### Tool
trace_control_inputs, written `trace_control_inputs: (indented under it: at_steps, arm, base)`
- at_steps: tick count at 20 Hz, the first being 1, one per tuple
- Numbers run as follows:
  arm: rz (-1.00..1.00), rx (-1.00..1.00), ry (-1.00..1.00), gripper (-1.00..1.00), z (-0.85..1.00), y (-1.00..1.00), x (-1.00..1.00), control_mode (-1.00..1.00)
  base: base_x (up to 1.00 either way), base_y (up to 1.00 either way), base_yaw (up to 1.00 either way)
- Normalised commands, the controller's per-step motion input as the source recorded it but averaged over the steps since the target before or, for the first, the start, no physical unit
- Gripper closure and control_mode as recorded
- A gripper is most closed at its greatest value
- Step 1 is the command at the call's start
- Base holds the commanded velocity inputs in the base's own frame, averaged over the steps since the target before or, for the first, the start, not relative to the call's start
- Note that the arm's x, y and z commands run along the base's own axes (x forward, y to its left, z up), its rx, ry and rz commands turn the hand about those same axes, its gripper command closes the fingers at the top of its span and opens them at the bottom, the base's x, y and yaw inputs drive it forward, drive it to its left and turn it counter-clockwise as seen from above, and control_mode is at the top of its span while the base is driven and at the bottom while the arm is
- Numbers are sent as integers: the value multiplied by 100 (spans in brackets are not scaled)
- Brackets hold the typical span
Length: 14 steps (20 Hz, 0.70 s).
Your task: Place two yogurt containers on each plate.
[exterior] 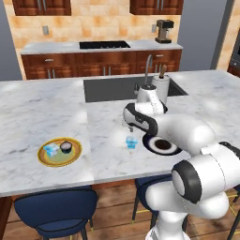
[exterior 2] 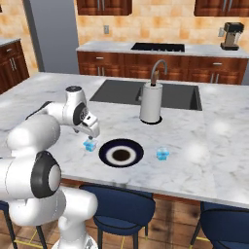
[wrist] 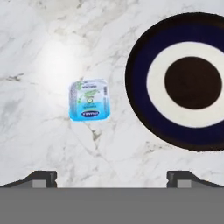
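Gripper (wrist: 112, 175) hangs above the marble island counter (exterior: 28, 112), fingers spread wide, nothing between them; fingertips (wrist: 41, 177) sit far apart at the bottom of the hand view. Below it one pale-blue yogurt tub (wrist: 89, 99) stands on the marble, just left of the black plate (wrist: 140, 109), apart from its rim. Same tub shows in the left base view (exterior: 131, 142) and right base view (exterior 2: 90, 144), under the hand. Black plate (exterior 2: 104, 154) with white ring and brown centre carries no tubs. Second blue tub (exterior 2: 163, 154) sits on the counter right of that plate. Yellow plate (exterior: 44, 161) near the island's left front edge holds a blue tub (exterior: 51, 150) and the dark round cup (exterior: 66, 147), side by side. White cylinder (exterior 2: 151, 102) stands by the sink (exterior 2: 116, 92).
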Motion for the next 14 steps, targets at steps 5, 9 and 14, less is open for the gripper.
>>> trace_control_inputs:
  at_steps: [5, 9, 14]
  arm:
    - [3, -3, 1, -100, -26, 0, 36, -100]
    - [0, -11, 8, -100, -27, 4, 26, -100]
    - [0, 1, 4, -100, -34, 2, 6, -100]
  base:
    - [0, 0, 0]
    - [0, 0, 0]
    - [0, 0, 0]
